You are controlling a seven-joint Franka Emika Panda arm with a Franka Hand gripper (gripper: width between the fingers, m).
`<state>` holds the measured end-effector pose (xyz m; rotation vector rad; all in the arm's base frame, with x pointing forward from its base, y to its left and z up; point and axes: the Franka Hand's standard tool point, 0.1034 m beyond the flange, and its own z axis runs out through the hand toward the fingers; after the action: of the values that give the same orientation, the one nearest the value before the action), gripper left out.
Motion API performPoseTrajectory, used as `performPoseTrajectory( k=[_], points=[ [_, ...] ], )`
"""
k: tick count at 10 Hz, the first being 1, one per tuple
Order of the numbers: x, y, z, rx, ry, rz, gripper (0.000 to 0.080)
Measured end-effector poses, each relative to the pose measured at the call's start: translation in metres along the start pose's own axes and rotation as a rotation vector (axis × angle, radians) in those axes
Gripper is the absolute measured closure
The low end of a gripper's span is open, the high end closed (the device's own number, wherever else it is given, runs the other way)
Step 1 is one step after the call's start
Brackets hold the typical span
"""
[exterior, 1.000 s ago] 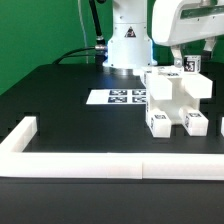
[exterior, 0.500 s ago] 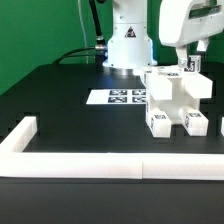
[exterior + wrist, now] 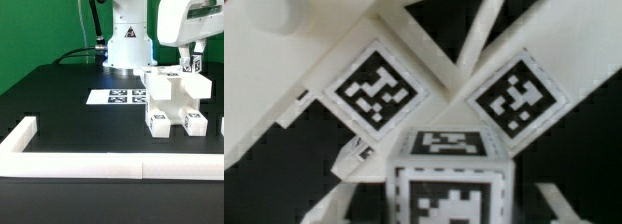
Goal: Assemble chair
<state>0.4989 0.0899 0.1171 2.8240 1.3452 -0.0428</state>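
Note:
The partly built white chair (image 3: 175, 95) stands at the exterior view's right, with tagged panels. My gripper (image 3: 190, 68) reaches down onto its far top corner and is shut on a small tagged white leg (image 3: 190, 65) that stands upright against the assembly. In the wrist view the leg's tagged end (image 3: 455, 195) sits between my gripper (image 3: 455, 205), with the fingers (image 3: 363, 190) on either side. Beyond it are two tilted tagged faces of the chair frame (image 3: 375, 90). Two small tagged legs (image 3: 158, 123) show at the chair's foot.
The marker board (image 3: 115, 97) lies flat just to the exterior view's left of the chair. A long white border wall (image 3: 100, 165) runs along the front, with a short arm at the left. The robot base (image 3: 128, 45) stands at the back.
The gripper has closed on the tagged leg at the chair's top corner. The chair and its attached legs have not moved.

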Motion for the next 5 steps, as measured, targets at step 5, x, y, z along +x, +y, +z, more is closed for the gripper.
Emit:
performPoseTrajectory(
  k=[5],
  points=[
    [0.0000,-0.0001,0.0001,0.001,0.000,0.309,0.0514]
  ],
)
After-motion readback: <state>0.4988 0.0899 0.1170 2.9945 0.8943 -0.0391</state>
